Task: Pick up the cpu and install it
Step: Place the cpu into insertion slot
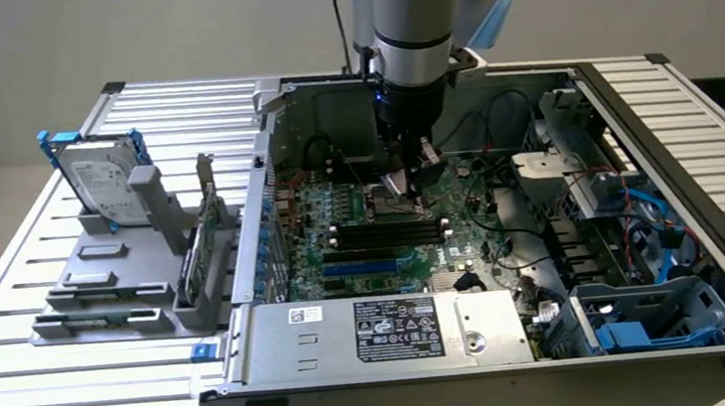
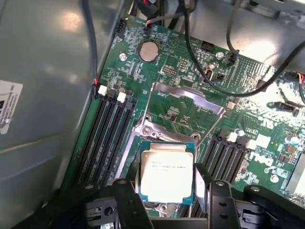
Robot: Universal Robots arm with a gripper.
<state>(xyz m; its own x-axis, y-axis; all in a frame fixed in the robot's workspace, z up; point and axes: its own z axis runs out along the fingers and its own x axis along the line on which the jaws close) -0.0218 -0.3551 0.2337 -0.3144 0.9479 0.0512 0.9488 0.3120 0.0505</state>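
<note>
The jaws of the gripper (image 2: 170, 191) clamp two opposite edges of the cpu (image 2: 167, 171), a small flat square chip with a dull silver metal top. It sits between them, low over the green motherboard (image 2: 190, 57).

The open-topped case (image 1: 590, 76) leaves room to come down onto the motherboard (image 2: 267, 76). There the gripper (image 1: 407, 174) stands with its jaws closed on the cpu (image 2: 167, 174), just over the socket (image 2: 162, 133). The raised load plate (image 2: 188, 95) stands up beside the socket, low memory slots (image 2: 102, 138) flank it on both sides, and black cables (image 2: 188, 43) loop over the board past the plate. The power supply (image 1: 389, 330) walls the near side. A drive bay (image 1: 641, 331) crowds the exterior view's right.
</note>
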